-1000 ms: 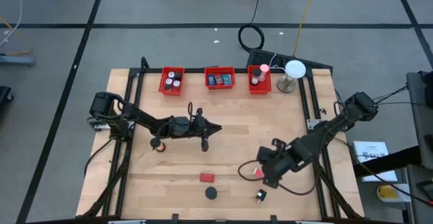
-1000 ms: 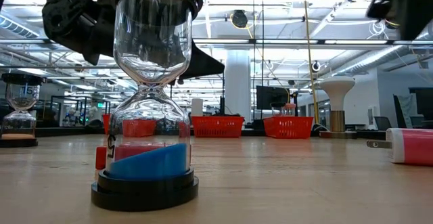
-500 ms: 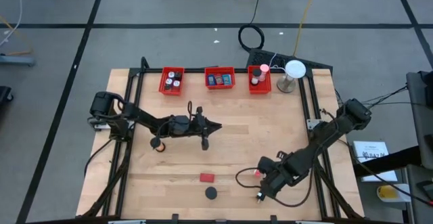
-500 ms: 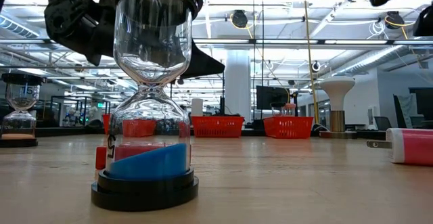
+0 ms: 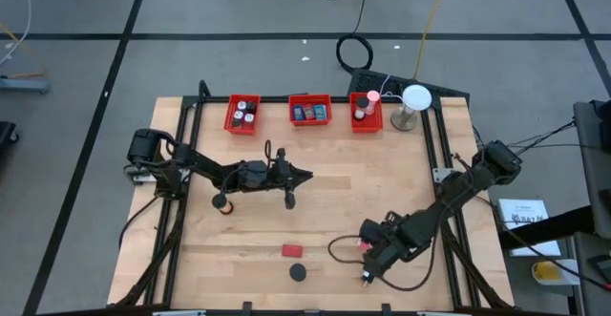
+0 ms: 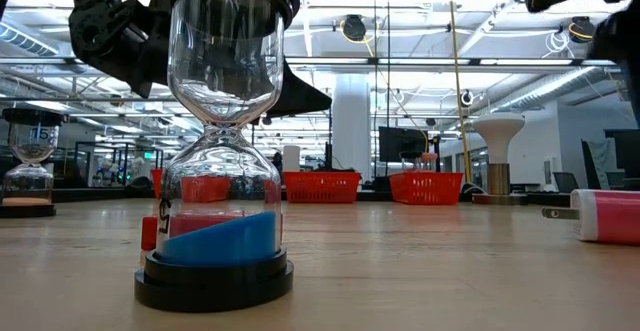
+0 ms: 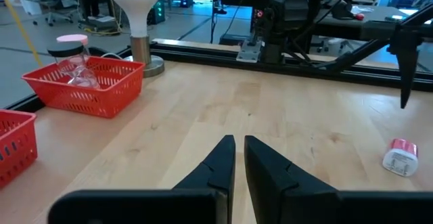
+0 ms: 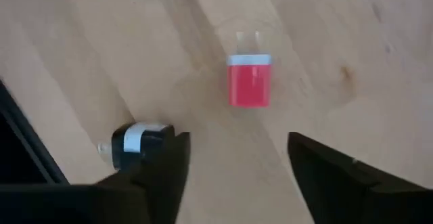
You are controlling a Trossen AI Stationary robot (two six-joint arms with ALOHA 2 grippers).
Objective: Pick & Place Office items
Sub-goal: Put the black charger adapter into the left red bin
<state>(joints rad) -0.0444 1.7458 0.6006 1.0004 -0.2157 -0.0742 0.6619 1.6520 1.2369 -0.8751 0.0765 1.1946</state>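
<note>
Hovering low over the table's near right part, the right gripper (image 8: 233,160) has its fingers spread; the pink plug (image 8: 250,80) lies just beyond them, untouched. Mid-table, the left gripper (image 7: 237,149) waits, fingers pressed together, empty.

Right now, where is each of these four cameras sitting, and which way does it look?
High view: above, looking straight down on the table, both arms, three red bins.
Low view: at tabletop height, facing an hourglass; dark arm parts overhead.
Left wrist view: past the closed left gripper toward the lamp.
Right wrist view: down between the open right gripper at a pink charger.
Shared: left wrist and low views both show that charger.
</note>
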